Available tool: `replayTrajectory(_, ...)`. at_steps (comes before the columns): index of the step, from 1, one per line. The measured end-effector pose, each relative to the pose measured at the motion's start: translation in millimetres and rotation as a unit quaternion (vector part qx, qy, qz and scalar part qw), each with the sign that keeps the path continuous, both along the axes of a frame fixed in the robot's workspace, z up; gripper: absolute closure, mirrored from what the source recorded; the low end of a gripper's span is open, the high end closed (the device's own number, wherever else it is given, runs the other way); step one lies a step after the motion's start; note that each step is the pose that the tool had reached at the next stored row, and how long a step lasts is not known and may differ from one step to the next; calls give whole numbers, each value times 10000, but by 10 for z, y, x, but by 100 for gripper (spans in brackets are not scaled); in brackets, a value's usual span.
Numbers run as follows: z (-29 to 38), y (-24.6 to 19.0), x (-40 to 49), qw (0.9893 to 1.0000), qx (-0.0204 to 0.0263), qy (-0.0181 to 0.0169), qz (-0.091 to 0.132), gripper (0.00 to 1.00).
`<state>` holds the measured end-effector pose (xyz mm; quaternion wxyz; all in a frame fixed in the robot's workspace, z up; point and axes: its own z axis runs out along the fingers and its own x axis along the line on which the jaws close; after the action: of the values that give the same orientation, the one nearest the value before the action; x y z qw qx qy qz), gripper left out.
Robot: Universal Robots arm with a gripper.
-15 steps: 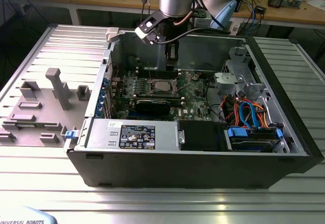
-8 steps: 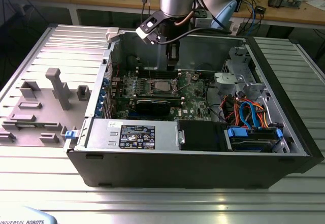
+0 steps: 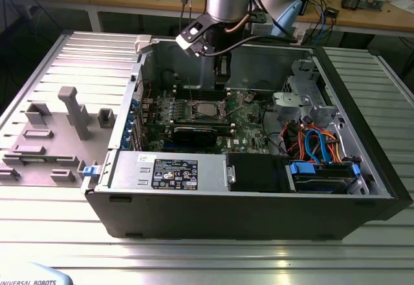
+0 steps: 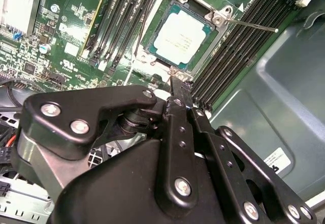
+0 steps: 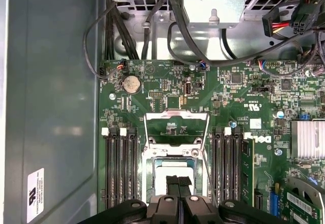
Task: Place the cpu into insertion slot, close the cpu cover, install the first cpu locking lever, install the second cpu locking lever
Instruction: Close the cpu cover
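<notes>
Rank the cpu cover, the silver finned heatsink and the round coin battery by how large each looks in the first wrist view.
1. cpu cover, the widest.
2. heatsink; the picture's edge cuts it, so its full size is unsure.
3. coin battery, clearly the smallest.

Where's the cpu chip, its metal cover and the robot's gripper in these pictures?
cpu (image 4: 180, 36): second wrist view, middle of its silvery top.
cpu cover (image 5: 176, 115): first wrist view, end bar of its open metal frame.
gripper (image 5: 178, 181): first wrist view, midway between its fingertips.
</notes>
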<state>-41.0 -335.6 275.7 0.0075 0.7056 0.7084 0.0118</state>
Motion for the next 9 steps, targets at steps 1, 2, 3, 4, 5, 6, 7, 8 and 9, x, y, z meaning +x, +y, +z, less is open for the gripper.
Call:
replayTrajectory(1, 0, 0, 4, 10000, 0, 0, 0, 89)
replayTrajectory(2, 0, 0, 6, 10000, 0, 0, 0, 89)
replayTrajectory(3, 0, 0, 7, 10000, 0, 0, 0, 89)
replayTrajectory(4, 0, 0, 9, 10000, 0, 0, 0, 89)
replayTrajectory(5, 0, 0, 10, 10000, 0, 0, 0, 89)
replayTrajectory(6, 0, 0, 13, 10000, 0, 0, 0, 89)
replayTrajectory(7, 0, 0, 14, 10000, 0, 0, 0, 89)
replayTrajectory(8, 0, 0, 21, 10000, 0, 0, 0, 89)
replayTrajectory(9, 0, 0, 30, 10000, 0, 0, 0, 89)
